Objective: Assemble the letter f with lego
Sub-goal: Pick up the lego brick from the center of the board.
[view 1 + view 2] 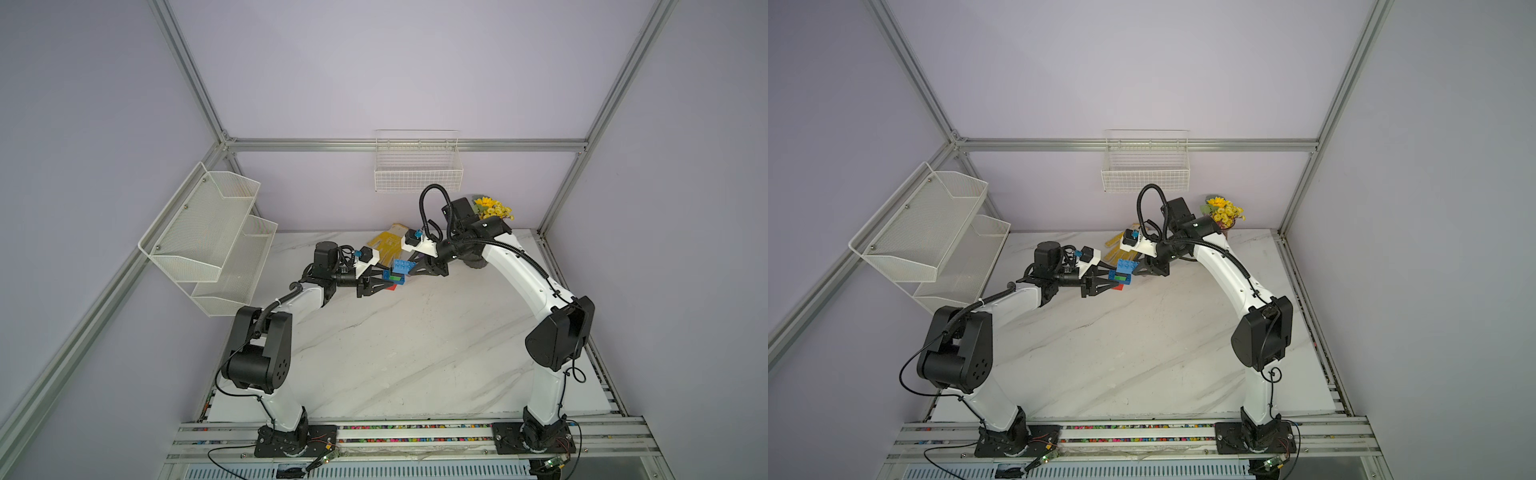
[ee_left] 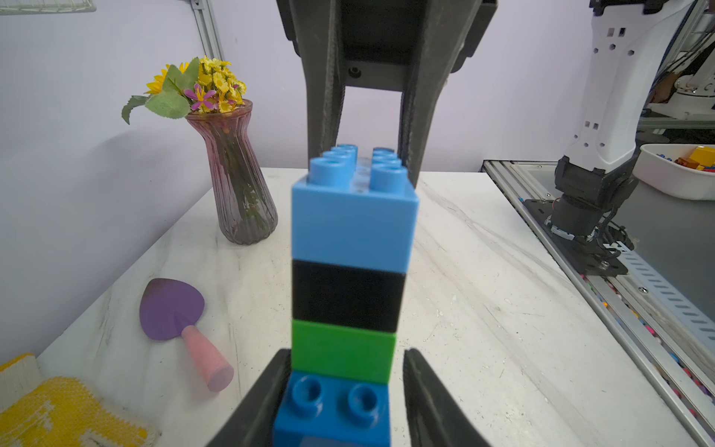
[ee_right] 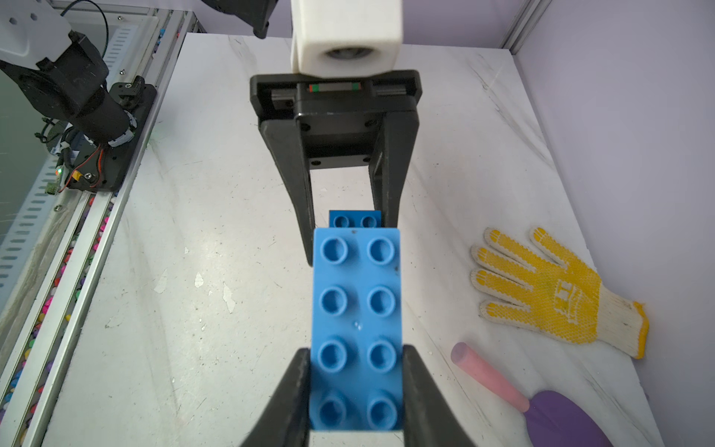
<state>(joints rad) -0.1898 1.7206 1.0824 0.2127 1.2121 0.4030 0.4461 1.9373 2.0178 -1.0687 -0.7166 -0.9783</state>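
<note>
**Top views:** In both top views the left gripper (image 1: 388,284) and the right gripper (image 1: 411,269) meet in mid-air over the far part of the marble table (image 1: 395,353). A stack of bricks (image 1: 398,272) hangs between them, with a red brick (image 1: 400,286) at its lower end.

**Left wrist view:** The stack runs light blue brick (image 2: 354,224), black brick (image 2: 348,296), green brick (image 2: 342,354), dark blue brick (image 2: 332,410). The left gripper's jaws closely flank the dark blue brick. A sliver of gap shows on one side, so a firm hold cannot be told. A vase of flowers (image 2: 240,182) and a purple trowel (image 2: 172,309) sit on the table beyond.

**Right wrist view:** The right gripper's jaws press tight against both long sides of the light blue brick. Opposite, the left gripper's fingers (image 3: 305,201) stand on either side of the dark blue brick. A yellow glove (image 3: 557,286) lies flat near the trowel.
</note>
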